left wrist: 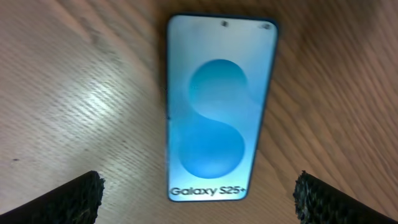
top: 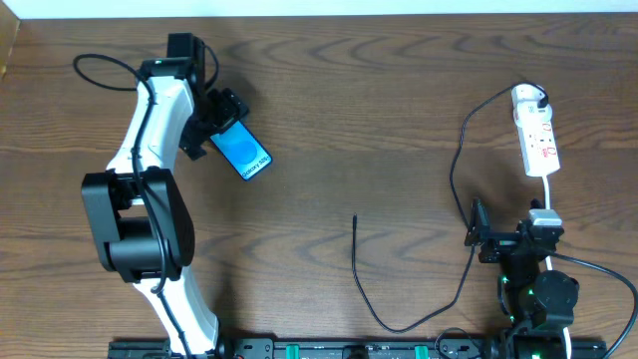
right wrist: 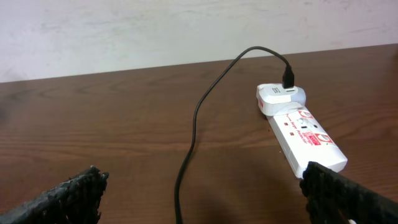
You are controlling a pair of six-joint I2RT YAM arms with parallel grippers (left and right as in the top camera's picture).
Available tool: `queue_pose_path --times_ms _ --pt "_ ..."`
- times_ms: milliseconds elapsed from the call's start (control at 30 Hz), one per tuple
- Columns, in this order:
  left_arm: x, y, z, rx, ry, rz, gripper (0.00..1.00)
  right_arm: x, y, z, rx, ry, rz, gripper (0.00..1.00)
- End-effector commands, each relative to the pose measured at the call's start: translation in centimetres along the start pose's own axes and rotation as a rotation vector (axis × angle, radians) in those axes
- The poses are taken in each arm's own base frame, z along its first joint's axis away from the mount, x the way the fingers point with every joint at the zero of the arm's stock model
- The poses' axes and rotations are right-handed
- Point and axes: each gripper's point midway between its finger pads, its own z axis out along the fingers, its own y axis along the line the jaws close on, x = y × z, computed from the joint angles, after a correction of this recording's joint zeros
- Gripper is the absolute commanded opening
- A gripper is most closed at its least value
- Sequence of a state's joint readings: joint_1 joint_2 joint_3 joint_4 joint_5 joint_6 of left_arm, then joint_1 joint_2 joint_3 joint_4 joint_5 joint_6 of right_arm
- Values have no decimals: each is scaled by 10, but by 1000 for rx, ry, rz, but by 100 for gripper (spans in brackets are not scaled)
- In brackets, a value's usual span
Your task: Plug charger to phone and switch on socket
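Observation:
The phone (top: 242, 151) lies flat on the wood table, screen up, lit blue and white; the left wrist view shows "Galaxy S25+" on it (left wrist: 214, 106). My left gripper (top: 213, 118) hovers just above its upper-left end, open and empty, fingers (left wrist: 199, 199) wide on either side. The socket (top: 536, 133) lies at the far right, a white strip with red marks (right wrist: 301, 127), with the charger adapter plugged in. The charger cable (top: 459, 179) loops down to its free plug tip (top: 355, 218) mid-table. My right gripper (top: 490, 239) is open and empty, below the socket, fingers (right wrist: 205, 199) well above the cable (right wrist: 189, 143).
The socket's white cord (top: 549, 194) runs down toward the right arm base. A thick black robot cable (top: 95, 65) loops at the top left. The table's far edge meets a pale wall (right wrist: 155, 25).

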State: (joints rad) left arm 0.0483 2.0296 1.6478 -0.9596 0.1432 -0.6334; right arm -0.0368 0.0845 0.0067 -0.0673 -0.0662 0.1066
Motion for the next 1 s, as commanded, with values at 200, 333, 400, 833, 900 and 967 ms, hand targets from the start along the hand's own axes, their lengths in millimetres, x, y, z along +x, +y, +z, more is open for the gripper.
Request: queue_pose_path --times_ms 200,333,400,833,900,967 --pt "-18 -4 -9 -3 -35 -24 98 1 0 0 2 4 1 99" --pt "-23 -7 -12 -19 -25 -8 98 1 0 0 2 4 1 99" --pt "-25 -5 -12 -42 -21 -9 98 1 0 0 2 4 1 99" --pt "-16 -21 14 -69 -12 7 98 1 0 0 2 4 1 99" --pt "-15 -23 15 -74 -15 3 98 1 0 0 2 4 1 99" --pt "-13 -24 16 -77 -13 8 98 1 0 0 2 4 1 99"
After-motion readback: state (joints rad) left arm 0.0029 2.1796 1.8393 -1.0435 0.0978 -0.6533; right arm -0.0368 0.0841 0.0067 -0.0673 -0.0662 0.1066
